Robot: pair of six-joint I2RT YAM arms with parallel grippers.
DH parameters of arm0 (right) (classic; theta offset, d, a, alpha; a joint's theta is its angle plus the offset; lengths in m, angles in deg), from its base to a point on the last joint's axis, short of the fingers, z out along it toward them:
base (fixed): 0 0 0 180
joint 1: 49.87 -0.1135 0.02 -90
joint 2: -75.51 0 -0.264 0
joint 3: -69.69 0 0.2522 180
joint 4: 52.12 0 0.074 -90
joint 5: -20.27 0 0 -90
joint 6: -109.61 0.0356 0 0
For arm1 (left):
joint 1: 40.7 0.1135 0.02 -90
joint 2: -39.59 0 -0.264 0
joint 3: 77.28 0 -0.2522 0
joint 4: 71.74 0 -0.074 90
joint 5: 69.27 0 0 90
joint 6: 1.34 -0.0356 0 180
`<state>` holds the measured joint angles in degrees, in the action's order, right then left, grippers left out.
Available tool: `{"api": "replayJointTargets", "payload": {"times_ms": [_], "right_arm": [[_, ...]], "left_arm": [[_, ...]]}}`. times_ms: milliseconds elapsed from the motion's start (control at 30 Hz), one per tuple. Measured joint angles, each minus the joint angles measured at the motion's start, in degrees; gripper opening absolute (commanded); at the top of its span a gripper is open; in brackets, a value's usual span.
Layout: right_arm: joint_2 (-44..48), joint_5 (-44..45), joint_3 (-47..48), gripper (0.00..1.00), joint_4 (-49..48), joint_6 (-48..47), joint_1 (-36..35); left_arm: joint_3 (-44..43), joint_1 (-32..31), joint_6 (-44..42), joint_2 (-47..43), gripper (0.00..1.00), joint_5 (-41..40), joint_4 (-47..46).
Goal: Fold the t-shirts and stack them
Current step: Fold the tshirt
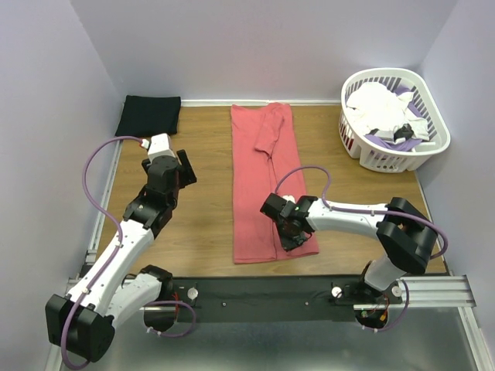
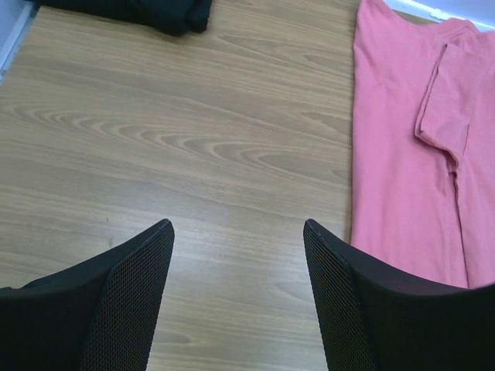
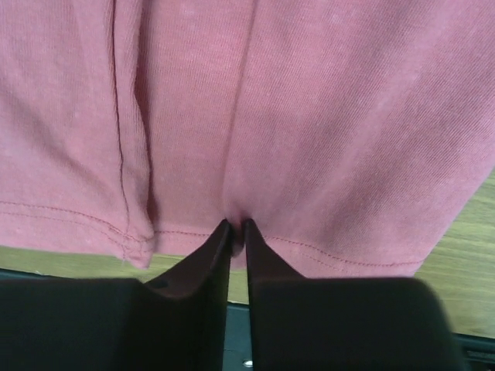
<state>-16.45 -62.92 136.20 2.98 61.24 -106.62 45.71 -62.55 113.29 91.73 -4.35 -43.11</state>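
The coral-red t-shirt (image 1: 259,182) lies in a long folded strip down the middle of the table, its sleeve folded in at the far end. My right gripper (image 1: 292,236) is shut on the shirt's near hem (image 3: 294,247), pinching a bit of cloth between the fingertips (image 3: 224,232). The black t-shirt (image 1: 148,114) lies folded at the far left corner; it also shows in the left wrist view (image 2: 147,11). My left gripper (image 2: 238,228) is open and empty over bare wood, left of the coral-red shirt (image 2: 402,139).
A white slatted basket (image 1: 418,158) with white and purple clothes stands at the far right. The table's wooden top (image 1: 201,201) ends at a black rail (image 1: 255,292) along the near edge. Walls close in on the left, back and right.
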Motion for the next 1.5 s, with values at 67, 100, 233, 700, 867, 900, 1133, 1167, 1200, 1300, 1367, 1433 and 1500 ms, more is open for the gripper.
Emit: {"api": "replayJointTargets", "payload": {"times_ms": [67,100,233,700,867,900,1133,1167,1200,1300,1367,1433,1500], "right_arm": [[0.0,0.0,0.0,0.03,0.2,0.1,-0.1],[0.0,0.0,0.0,0.01,0.3,0.0,-0.2],[0.4,-0.5,0.0,0.00,0.5,-0.1,-0.3],[4.6,-5.0,0.4,0.04,1.8,-0.1,-0.7],[4.6,-7.8,0.1,0.36,0.7,-0.6,-0.7],[4.6,-8.4,0.1,0.40,0.4,-0.6,-0.7],[8.1,-9.2,-0.6,0.52,-0.2,-0.4,-0.8],[9.4,-8.7,-1.4,0.54,-0.2,0.1,-0.5],[10.3,-8.3,-2.2,0.55,-0.2,0.4,-0.3],[12.5,-7.1,-6.0,0.57,0.4,2.0,1.9],[14.0,-6.5,-8.9,0.58,1.1,2.6,4.4],[15.6,-5.9,-11.1,0.58,2.2,3.3,6.8],[17.2,-5.7,-13.1,0.58,2.8,3.5,8.9]], "left_arm": [[0.0,0.9,0.0,0.0,0.76,0.1,-0.2],[0.0,1.1,0.0,-0.1,0.76,0.2,-0.3],[0.0,1.7,-0.1,-0.1,0.77,0.4,-0.6],[0.0,2.3,-0.2,0.4,0.77,3.1,-1.0],[0.5,2.3,-0.1,1.4,0.77,7.1,-1.7],[0.7,2.3,0.2,1.9,0.77,9.5,-1.7],[1.9,-1.1,4.1,4.0,0.77,19.6,0.0],[2.1,-1.7,4.7,4.2,0.77,21.0,0.7],[2.4,-2.8,5.6,4.4,0.77,22.3,1.4],[3.3,-5.9,7.9,5.2,0.77,25.7,3.3],[3.8,-8.4,9.8,6.1,0.77,26.6,5.4],[4.0,-10.4,11.0,6.9,0.76,27.1,7.1],[4.4,-12.1,12.3,7.4,0.76,27.3,8.7]]}}
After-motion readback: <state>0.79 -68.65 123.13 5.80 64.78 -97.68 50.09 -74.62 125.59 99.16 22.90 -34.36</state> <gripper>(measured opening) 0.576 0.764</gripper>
